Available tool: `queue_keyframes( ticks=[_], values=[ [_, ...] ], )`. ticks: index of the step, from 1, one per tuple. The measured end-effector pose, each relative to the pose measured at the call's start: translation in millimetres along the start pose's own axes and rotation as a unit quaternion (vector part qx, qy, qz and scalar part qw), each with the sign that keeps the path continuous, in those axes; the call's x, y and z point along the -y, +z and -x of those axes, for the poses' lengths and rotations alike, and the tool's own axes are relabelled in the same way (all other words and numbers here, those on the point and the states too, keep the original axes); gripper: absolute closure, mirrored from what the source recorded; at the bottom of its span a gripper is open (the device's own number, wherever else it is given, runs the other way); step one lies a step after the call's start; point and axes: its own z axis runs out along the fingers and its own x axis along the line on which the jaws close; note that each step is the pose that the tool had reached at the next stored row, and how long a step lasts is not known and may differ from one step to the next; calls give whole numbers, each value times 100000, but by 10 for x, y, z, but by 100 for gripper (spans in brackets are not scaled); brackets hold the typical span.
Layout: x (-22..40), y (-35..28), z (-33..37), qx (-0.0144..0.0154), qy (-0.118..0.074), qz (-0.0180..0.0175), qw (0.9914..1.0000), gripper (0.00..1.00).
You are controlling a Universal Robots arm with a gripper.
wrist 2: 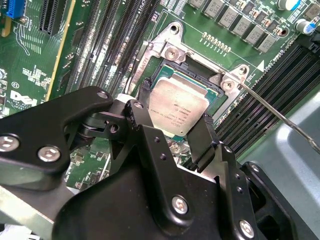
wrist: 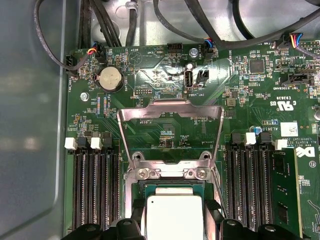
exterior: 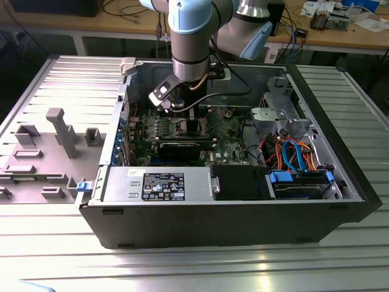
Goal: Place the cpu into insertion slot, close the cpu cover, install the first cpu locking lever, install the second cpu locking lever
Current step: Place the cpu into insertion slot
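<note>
Nearest in the second wrist view is the gripper (wrist 2: pixel 175 109). Its fingers appear clamped on two opposite edges of the cpu (wrist 2: pixel 176 101), holding it level. The cpu lies within the slot (wrist 2: pixel 192 75), its rim close all round. Beyond, the cover (wrist: pixel 170 106) stands raised, leaving the slot open. Memory slots (wrist: pixel 95 190) crowd both flanks. In the exterior view, find this work at upper centre.

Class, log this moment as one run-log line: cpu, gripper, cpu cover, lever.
cpu: at insertion slot, metal top up | gripper: at cpu | cpu cover: open, tilted up | locking lever: unlatched
</note>
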Motion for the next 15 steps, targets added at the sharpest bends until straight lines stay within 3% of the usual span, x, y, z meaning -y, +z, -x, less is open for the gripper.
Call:
queue_keyframes(
  ticks=[15],
  values=[
    [0,3,0,-20,-197,-2,100000,45]
  ],
)
